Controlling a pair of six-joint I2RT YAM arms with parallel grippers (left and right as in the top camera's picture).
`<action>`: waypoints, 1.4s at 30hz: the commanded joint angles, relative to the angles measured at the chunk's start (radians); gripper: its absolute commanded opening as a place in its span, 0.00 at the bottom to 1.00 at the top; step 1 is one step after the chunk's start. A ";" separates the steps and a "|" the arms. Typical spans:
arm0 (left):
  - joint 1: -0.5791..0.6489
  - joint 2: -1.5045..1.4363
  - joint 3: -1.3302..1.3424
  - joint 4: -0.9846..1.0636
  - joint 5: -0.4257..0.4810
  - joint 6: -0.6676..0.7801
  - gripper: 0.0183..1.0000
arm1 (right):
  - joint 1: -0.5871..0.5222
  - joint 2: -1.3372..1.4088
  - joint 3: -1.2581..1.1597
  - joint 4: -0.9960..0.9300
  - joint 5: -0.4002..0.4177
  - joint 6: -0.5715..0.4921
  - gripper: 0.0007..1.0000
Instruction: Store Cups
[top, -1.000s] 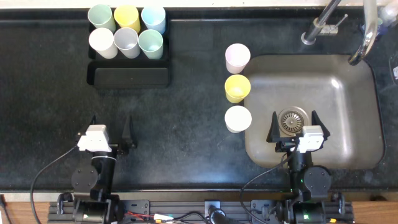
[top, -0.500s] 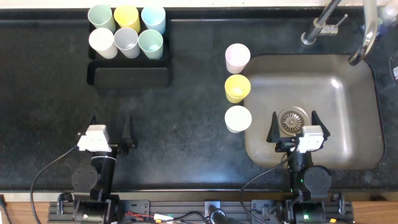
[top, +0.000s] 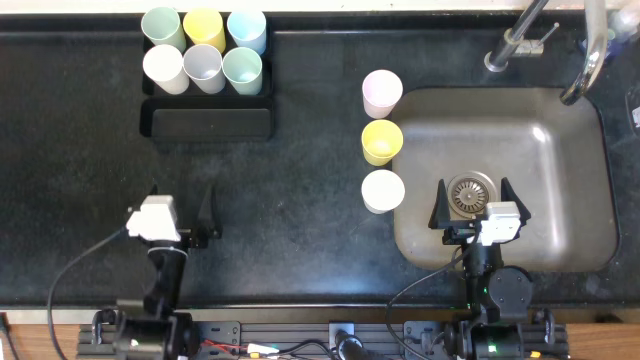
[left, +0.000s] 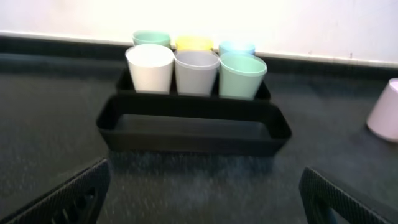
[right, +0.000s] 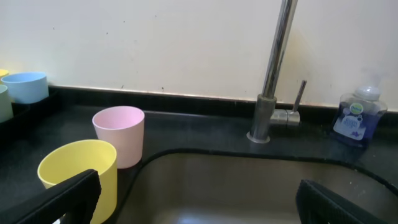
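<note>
A black tray (top: 160, 122) stands at the back left, its two far rows holding several upright cups (top: 205, 66) and its near row bare. The left wrist view faces that tray (left: 193, 134) and its cups (left: 196, 71). Three loose cups line the sink's left rim: pink (top: 381, 92), yellow (top: 381, 141) and white (top: 382, 190). My left gripper (top: 180, 195) is open, well short of the tray. My right gripper (top: 474, 190) is open over the sink, with the pink cup (right: 119, 134) and yellow cup (right: 78, 177) ahead to one side.
The steel sink (top: 560, 150) takes up the right side, with a faucet (top: 515, 40) behind it. A blue soap bottle (right: 354, 118) stands by the faucet (right: 273, 74). Dark counter (top: 300, 200) lies open between the tray and the loose cups.
My left gripper has shifted slightly forward toward the tray. The right arm and all cups are where they were.
</note>
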 joint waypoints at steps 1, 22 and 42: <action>-0.001 0.325 0.291 0.006 0.081 0.018 1.00 | -0.006 -0.008 -0.013 0.003 -0.007 0.008 1.00; -0.503 2.010 2.190 -0.877 0.018 -0.333 1.00 | -0.006 -0.008 -0.013 0.003 -0.007 0.008 1.00; -0.550 2.153 2.190 -0.960 0.055 -0.594 1.00 | -0.006 -0.008 -0.013 0.003 -0.007 0.008 1.00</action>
